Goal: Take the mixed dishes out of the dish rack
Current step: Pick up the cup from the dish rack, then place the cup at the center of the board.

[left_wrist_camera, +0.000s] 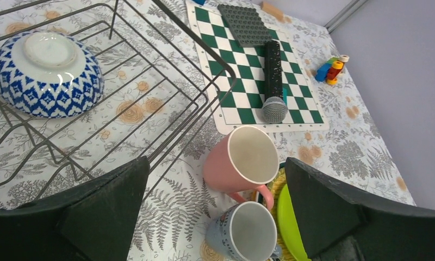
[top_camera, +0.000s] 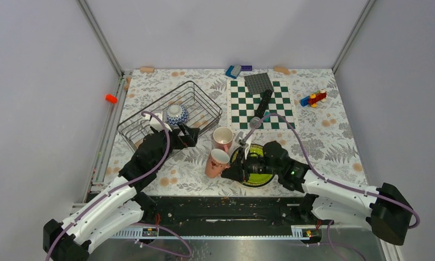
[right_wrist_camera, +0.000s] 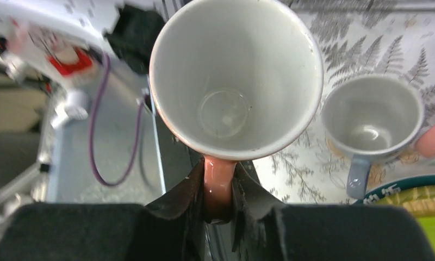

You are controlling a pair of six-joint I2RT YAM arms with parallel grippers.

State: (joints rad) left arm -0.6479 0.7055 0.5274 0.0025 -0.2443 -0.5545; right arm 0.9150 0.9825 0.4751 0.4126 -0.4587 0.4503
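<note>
L gripper (top_camera: 189,136): fingers spread, nothing held, at near-right rim of dish rack (top_camera: 202,106). Bowl (left_wrist_camera: 47,73) sits back-left of it inside rack, upside down, foot ring up, round so no long axis. L arm clearly nearer. R gripper (right_wrist_camera: 218,196) clamped on pink mug (right_wrist_camera: 234,81) handle, apart from rack.

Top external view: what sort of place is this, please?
Probably a robot test cell, not a kitchen: plain grey walls enclose the table, two arms are bolted at its near edge, and the dish rack sits among unrelated props, a chessboard and toy blocks.
</note>
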